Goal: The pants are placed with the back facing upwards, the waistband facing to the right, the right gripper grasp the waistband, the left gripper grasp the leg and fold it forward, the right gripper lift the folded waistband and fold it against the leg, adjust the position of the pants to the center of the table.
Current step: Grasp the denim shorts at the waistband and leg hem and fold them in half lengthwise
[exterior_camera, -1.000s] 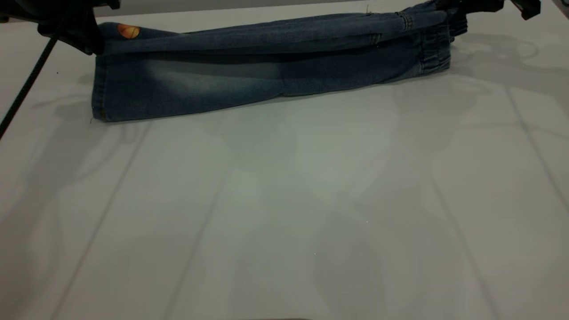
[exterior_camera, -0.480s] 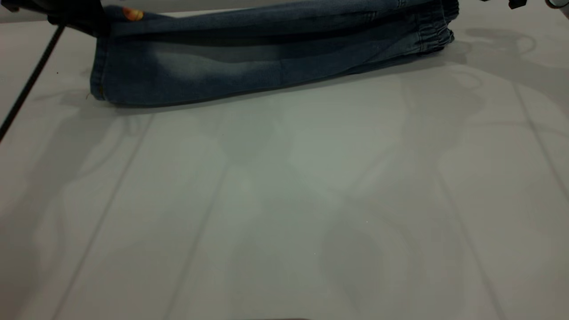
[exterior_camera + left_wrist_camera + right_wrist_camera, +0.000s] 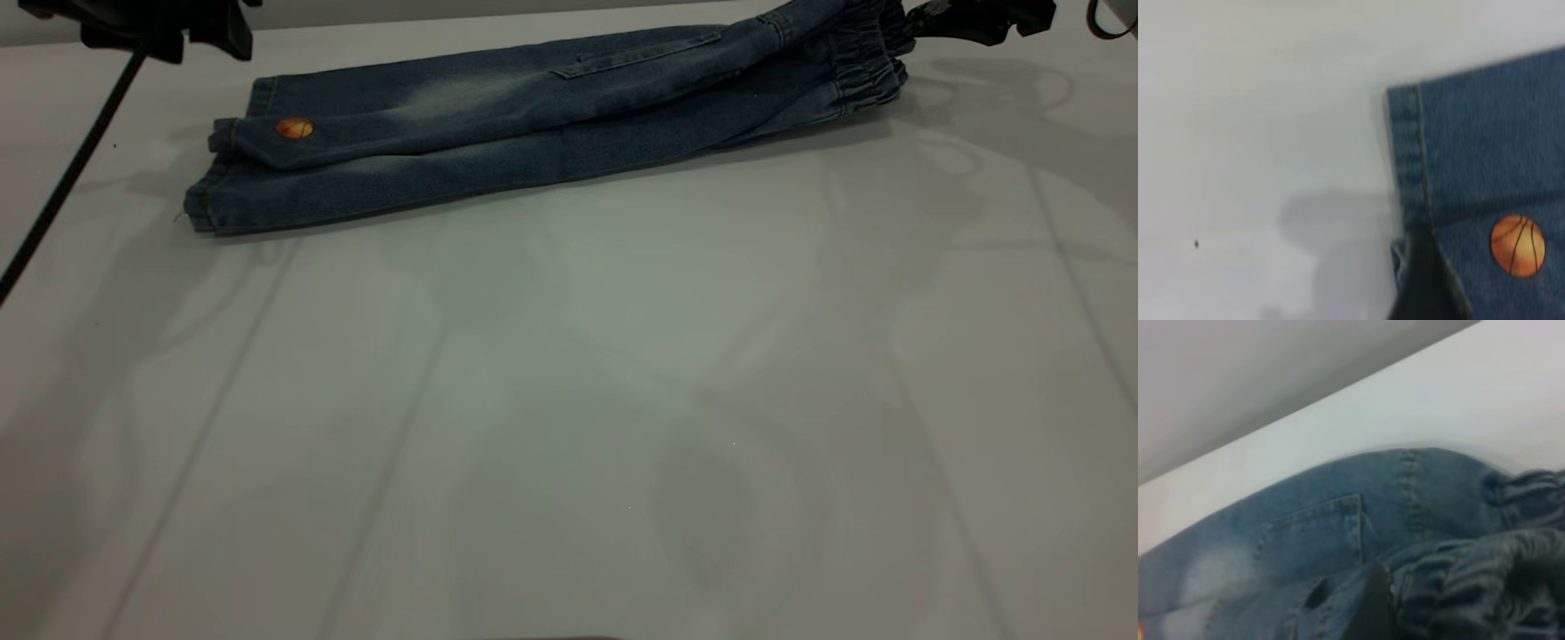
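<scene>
The jeans (image 3: pixel 533 124) lie at the far edge of the white table (image 3: pixel 569 400), folded lengthwise so one leg rests on the other, hems at the left and the waistband (image 3: pixel 867 67) at the right; that layout suits the task, since the waistband can next be carried over toward the legs.

The left gripper (image 3: pixel 147 27) hangs above and just beyond the hem end, apart from the cloth in the exterior view; its wrist view shows one dark finger tip over the hem (image 3: pixel 1408 167), so it looks to have let go, and it stands mostly open.

The right gripper (image 3: pixel 965 16) sits right at the bunched waistband, which rises off the table there; the closure itself is hidden, so I cannot tell whether it is clamped on it.

The denim is mid-blue with pale faded patches, fairly stiff, holding a clean crease along the fold; the waistband is elasticated and gathered into ridges; a back pocket (image 3: pixel 1315 533) with stitched edges faces up; a small orange basketball patch (image 3: pixel 294 128) marks the upper leg near the hem.
</scene>
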{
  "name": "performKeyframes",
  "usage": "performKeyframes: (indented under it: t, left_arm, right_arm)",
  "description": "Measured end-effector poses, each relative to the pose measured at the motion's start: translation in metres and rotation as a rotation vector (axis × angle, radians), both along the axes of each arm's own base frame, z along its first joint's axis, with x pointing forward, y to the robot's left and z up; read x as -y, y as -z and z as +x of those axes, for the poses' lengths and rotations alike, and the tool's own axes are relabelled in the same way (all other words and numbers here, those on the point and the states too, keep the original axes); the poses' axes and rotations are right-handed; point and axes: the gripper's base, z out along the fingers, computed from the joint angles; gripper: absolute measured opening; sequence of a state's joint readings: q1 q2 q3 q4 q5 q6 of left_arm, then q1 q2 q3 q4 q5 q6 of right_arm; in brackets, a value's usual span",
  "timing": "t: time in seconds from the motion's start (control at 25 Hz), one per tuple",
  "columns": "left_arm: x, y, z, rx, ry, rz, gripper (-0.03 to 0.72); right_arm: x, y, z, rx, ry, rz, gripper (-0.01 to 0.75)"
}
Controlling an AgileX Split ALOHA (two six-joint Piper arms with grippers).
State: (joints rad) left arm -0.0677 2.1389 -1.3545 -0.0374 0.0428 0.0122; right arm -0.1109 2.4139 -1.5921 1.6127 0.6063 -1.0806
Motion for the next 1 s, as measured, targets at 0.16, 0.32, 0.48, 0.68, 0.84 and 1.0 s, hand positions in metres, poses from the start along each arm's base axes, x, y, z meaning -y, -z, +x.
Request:
performKeyframes:
  t: [0.16,0.32,0.48,0.68,0.84,1.0]
  left_arm:
    - [0.002,0.003,-0.003,-0.043,0.006,0.003,0.520]
    - [0.006,0.009,-0.012,-0.175,0.021,0.011,0.524]
    - [0.006,0.005,-0.022,-0.275,0.026,0.015,0.524]
    - [0.006,-0.005,-0.028,-0.346,0.025,0.009,0.524]
    - [0.008,-0.004,-0.033,-0.415,0.027,-0.011,0.524]
    - [0.008,-0.004,-0.032,-0.407,0.033,-0.008,0.524]
  right_arm:
    - [-0.004,-0.009,0.002,0.076,-0.030,0.079,0.581]
    - [-0.010,-0.031,0.007,0.218,-0.145,0.133,0.572]
    - [-0.012,-0.045,0.011,0.271,-0.192,0.162,0.570]
    - [-0.024,-0.032,0.000,0.124,-0.315,0.095,0.570]
    - [-0.032,-0.021,-0.010,-0.024,-0.396,0.045,0.570]
    - [-0.025,-0.016,-0.014,-0.115,-0.375,0.050,0.570]
